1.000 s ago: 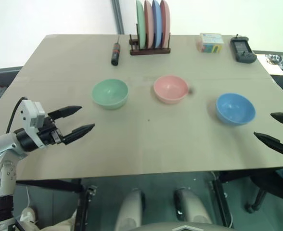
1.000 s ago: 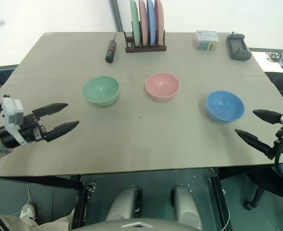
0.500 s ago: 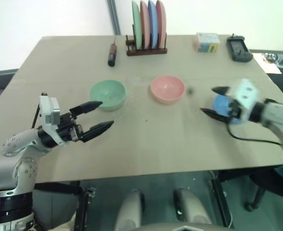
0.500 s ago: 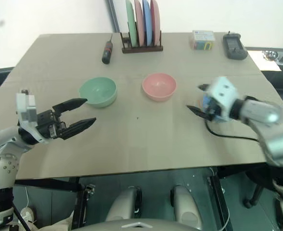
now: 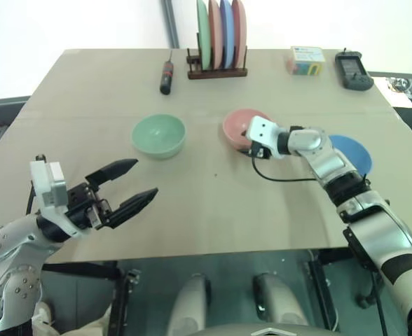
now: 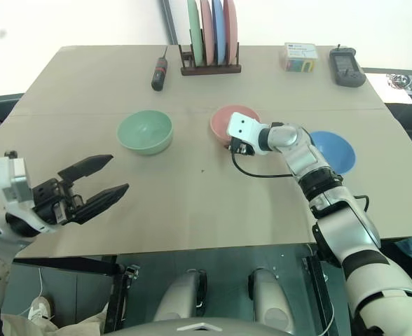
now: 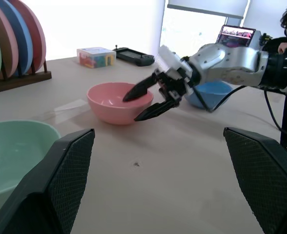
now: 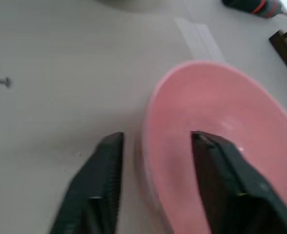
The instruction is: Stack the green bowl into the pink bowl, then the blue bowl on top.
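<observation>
The right claw (image 7: 146,100) is straddling the pink bowl's (image 5: 238,126) near rim, one finger inside and one outside, not yet clamped. The left claw (image 5: 130,186), spread wide, is hovering nearer than the green bowl (image 5: 158,135), which sits left of the pink bowl; the blue bowl (image 5: 352,152) sits right. Nothing is stacked yet.

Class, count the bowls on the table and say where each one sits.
3. The green bowl sits on the left, the pink bowl in the middle at the right claw, and the blue bowl on the right, partly hidden behind that arm.
</observation>
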